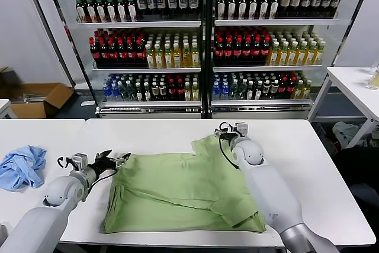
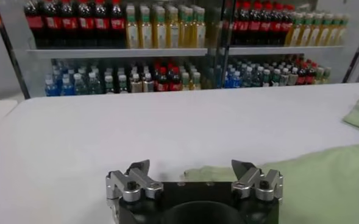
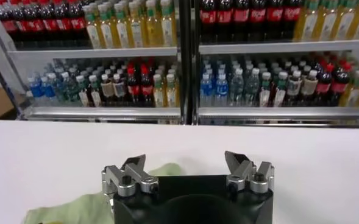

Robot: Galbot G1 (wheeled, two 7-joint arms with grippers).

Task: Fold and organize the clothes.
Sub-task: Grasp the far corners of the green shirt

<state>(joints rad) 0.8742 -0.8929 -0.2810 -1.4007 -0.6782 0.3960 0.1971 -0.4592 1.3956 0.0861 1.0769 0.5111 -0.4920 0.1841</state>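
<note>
The light green clothes (image 1: 177, 191) lie spread on the white table (image 1: 148, 131), folded partway, with a sleeve bunched at the far right corner. My left gripper (image 1: 115, 158) stands open at the shirt's far left corner, nothing between its fingers; in the left wrist view the gripper (image 2: 193, 166) has green cloth (image 2: 313, 182) just ahead of it. My right gripper (image 1: 232, 128) hovers open over the far right sleeve corner. In the right wrist view the gripper (image 3: 186, 163) holds nothing, and a bit of green cloth (image 3: 75, 210) shows below it.
A crumpled light blue garment (image 1: 22, 166) lies at the table's left end. Behind the table stands a glass-fronted cooler (image 1: 204, 39) full of bottles. A cardboard box (image 1: 35, 100) sits on the floor at far left, another white table (image 1: 355, 87) at far right.
</note>
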